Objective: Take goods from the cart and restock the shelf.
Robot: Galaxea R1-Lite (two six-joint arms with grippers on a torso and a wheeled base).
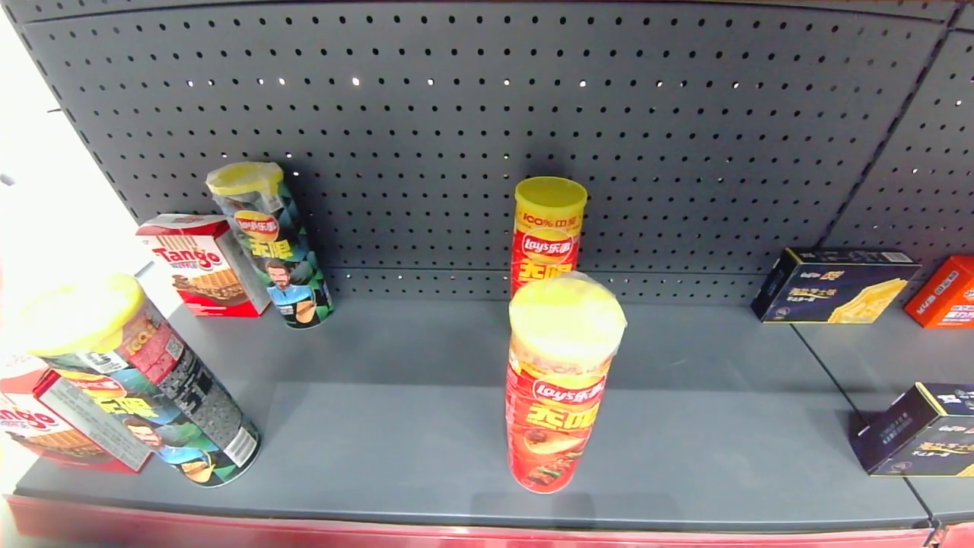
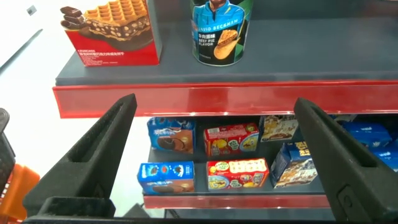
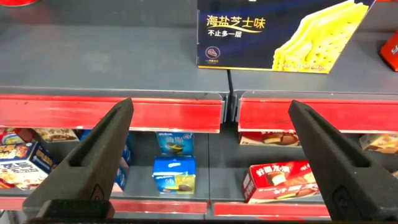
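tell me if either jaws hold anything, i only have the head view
Observer: No, the left jaws stand wide open and empty, facing the shelf's red front edge.
Operator: and the right
Observer: The right jaws are open and empty too, facing the dark blue box.
Operator: anything under this shelf
Observer: A lower shelf holds blue cookie boxes and a red box.

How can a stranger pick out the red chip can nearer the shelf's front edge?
Find the grey shelf before the pegboard. Two upright red cans stand near its middle. Yours is the front red can, not the rear red can by the pegboard.
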